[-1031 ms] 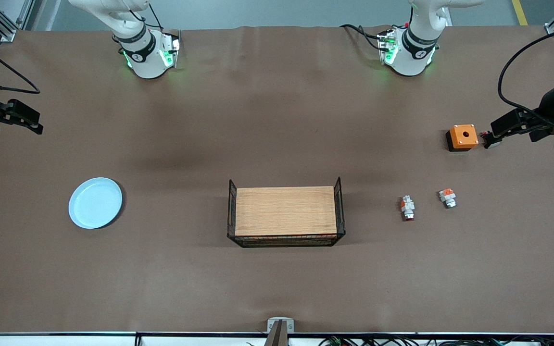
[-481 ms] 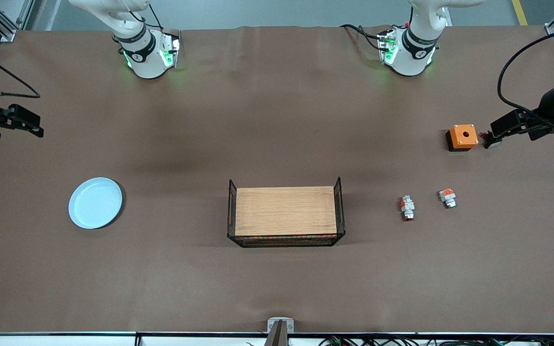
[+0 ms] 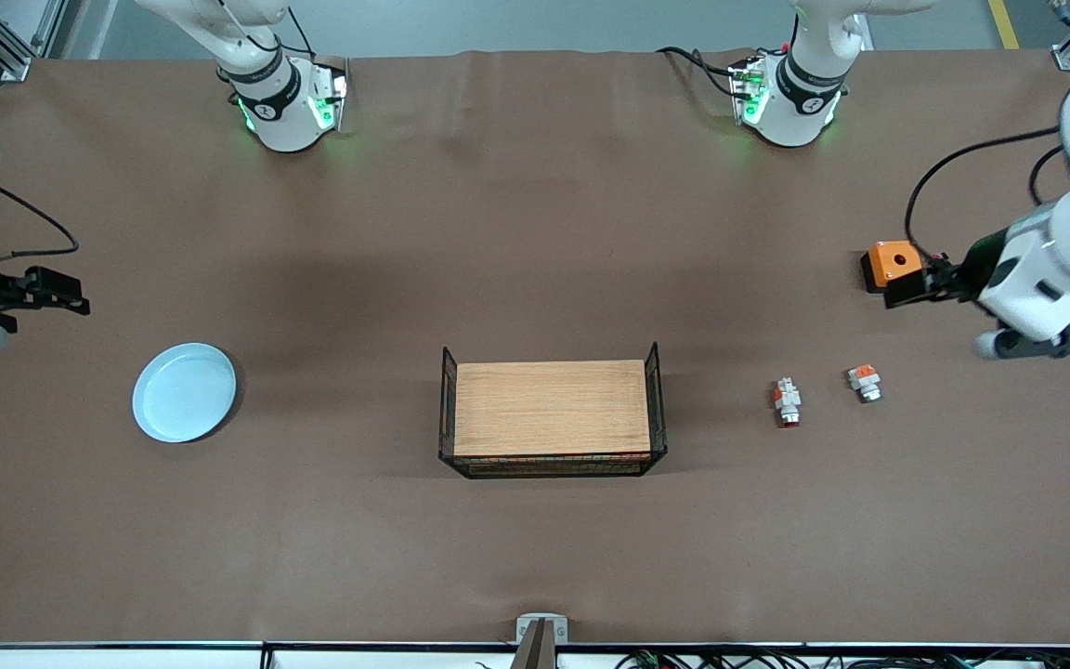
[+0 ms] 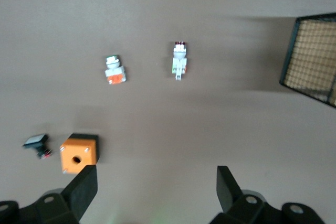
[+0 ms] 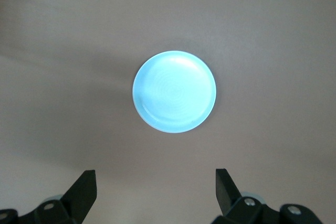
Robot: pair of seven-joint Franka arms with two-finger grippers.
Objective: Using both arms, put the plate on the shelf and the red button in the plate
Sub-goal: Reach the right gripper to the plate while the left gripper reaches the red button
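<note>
The pale blue plate (image 3: 184,392) lies flat on the table toward the right arm's end and shows whole in the right wrist view (image 5: 174,91). My right gripper (image 3: 71,299) (image 5: 155,187) is open and empty, in the air over bare table beside the plate. The red button (image 3: 787,400) lies on its side toward the left arm's end; it also shows in the left wrist view (image 4: 179,60). My left gripper (image 3: 906,290) (image 4: 156,187) is open and empty, over the table by the orange box, apart from the button.
A wire rack with a wooden top (image 3: 549,409) stands mid-table. An orange square box with a hole (image 3: 890,263) and a stubby white part with an orange top (image 3: 864,382) lie near the button. A small black part (image 4: 37,144) lies beside the box.
My left gripper has come down beside the orange box. My right gripper has moved closer to the plate. Nothing on the table has moved.
</note>
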